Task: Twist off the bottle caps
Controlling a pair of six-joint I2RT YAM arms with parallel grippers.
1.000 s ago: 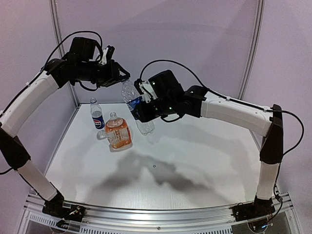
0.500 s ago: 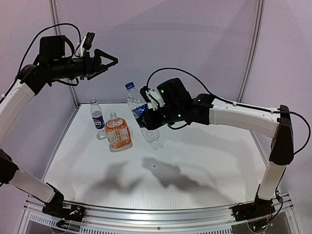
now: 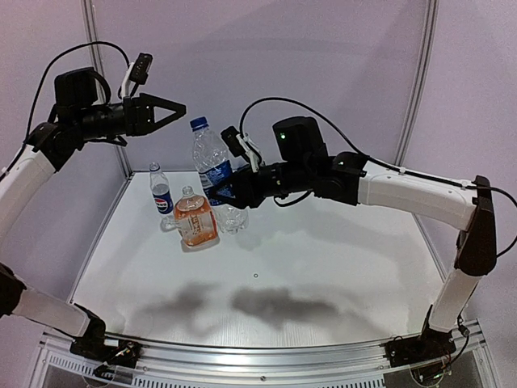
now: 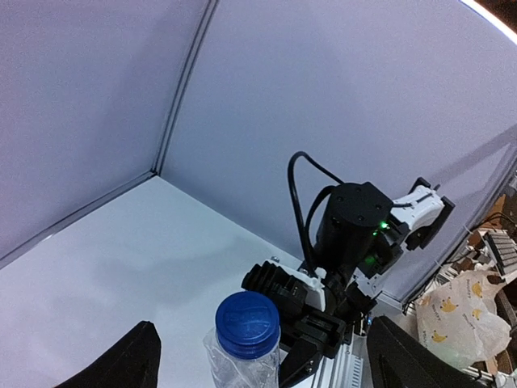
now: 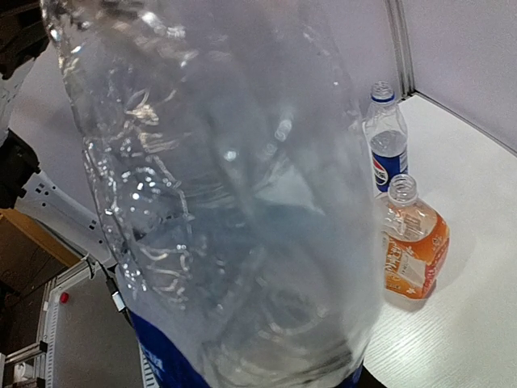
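The blue cap sits on the neck of the clear bottle. It is now higher and nearer upright than half a second ago, close to the left claw. That claw is spread wide and empty, and has dipped slightly. The right claw clamps the bottle's lower body over the desk. The Pepsi bottle and orange bottle stand unmoved, open-necked.
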